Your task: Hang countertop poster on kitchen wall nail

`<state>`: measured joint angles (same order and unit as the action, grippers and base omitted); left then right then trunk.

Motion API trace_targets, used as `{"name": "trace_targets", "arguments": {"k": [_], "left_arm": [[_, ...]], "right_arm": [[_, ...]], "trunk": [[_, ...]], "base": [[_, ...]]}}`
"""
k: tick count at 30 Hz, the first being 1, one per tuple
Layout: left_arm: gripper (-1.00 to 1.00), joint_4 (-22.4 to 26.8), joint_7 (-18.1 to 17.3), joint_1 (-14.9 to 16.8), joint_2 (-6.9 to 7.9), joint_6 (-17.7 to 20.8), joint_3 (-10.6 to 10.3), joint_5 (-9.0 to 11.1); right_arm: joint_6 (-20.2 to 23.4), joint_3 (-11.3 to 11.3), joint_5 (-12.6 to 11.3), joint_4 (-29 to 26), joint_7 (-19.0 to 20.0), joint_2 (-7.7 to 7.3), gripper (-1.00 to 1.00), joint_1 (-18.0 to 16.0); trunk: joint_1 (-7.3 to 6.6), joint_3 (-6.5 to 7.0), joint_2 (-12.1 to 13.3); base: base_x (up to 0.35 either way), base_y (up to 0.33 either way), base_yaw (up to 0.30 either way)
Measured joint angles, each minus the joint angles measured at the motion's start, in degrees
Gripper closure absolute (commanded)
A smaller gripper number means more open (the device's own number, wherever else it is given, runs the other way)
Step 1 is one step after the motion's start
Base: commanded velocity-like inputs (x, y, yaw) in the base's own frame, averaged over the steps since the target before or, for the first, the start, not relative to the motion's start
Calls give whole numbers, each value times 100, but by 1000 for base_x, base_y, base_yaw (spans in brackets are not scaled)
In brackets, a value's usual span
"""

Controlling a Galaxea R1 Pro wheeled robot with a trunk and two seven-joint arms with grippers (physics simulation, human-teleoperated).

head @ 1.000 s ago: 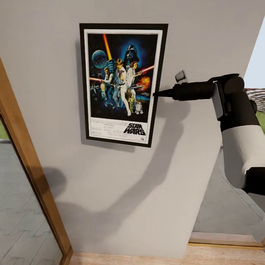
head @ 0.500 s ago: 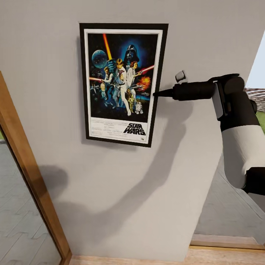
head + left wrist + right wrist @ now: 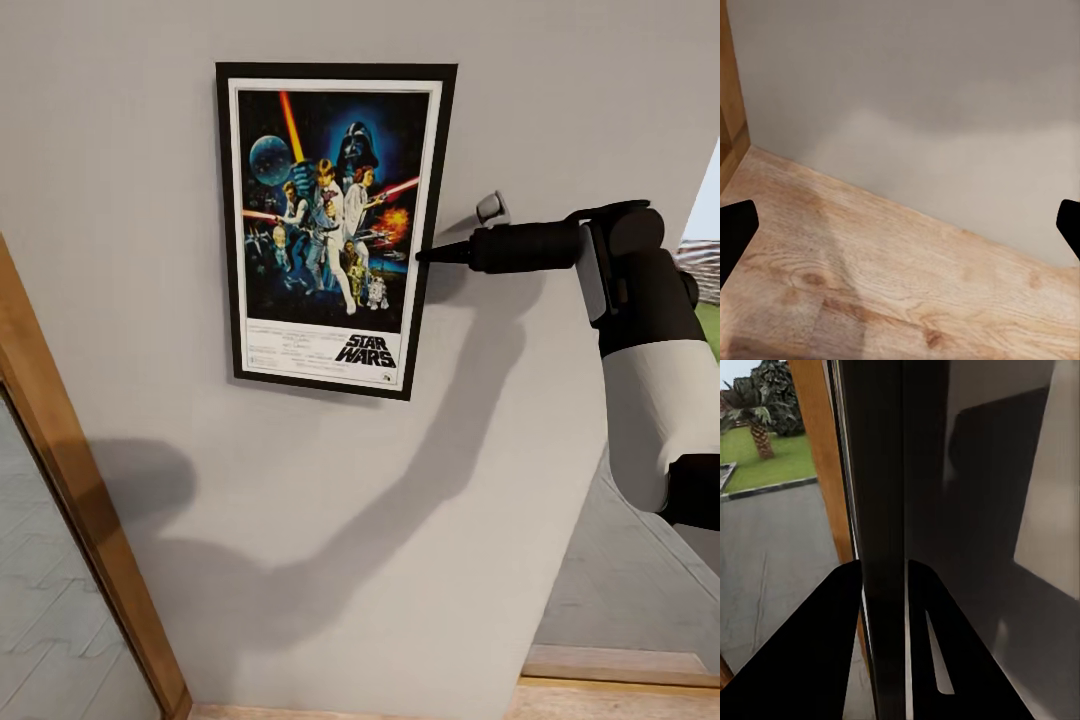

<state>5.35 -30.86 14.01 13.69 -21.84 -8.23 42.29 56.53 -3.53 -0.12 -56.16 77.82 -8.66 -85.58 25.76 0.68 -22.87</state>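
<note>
**Poster just off the wall, right gripper clamped on its edge**

Poster (image 3: 335,228) is held upright just off the pale grey wall (image 3: 330,520), high up, w/ a wooden door frame (image 3: 85,500) off to one side. Right gripper (image 3: 432,255) comes in sideways and meets the poster's black frame about halfway down its side edge. In the right wrist view the two dark fingers (image 3: 832,645) straddle the thin frame edge (image 3: 881,540), closed on it, so the poster is pinched, not just touched. No nail visible; prob hidden behind the poster, can't confirm.

Left gripper (image 3: 900,225) points down at the wood floor (image 3: 892,277) by the wall base, fingertips wide apart, holding nothing.

Step in hand, as I read it: the hang itself, end phase. Poster is still held out in the gripper, not yet placed on the wall.

Next move calls for: set the poster on the wall, let go gently, spreading the fingers w/o dragging the frame sideways, then pull the arm straight back along the wall, away from the edge. Risk: if the hook isn't seated, the poster drops on release.
</note>
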Motion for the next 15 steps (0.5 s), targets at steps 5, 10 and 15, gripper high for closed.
{"name": "trace_targets", "arguments": {"k": [5, 10, 15], "left_arm": [[-100, 0, 0, -1, 0, 0, 0, 0], [-100, 0, 0, -1, 0, -1, 1, 0], [-100, 0, 0, -1, 0, 0, 1, 0]], "right_arm": [[0, 1, 0, 0, 0, 0, 100, 0], [0, 1, 0, 0, 0, -3, 100, 0], [0, 1, 0, -2, 0, -5, 100, 0]], "trunk": [[0, 0, 0], [0, 0, 0], [0, 0, 0]], "base": [[0, 0, 0], [0, 0, 0], [0, 0, 0]]}}
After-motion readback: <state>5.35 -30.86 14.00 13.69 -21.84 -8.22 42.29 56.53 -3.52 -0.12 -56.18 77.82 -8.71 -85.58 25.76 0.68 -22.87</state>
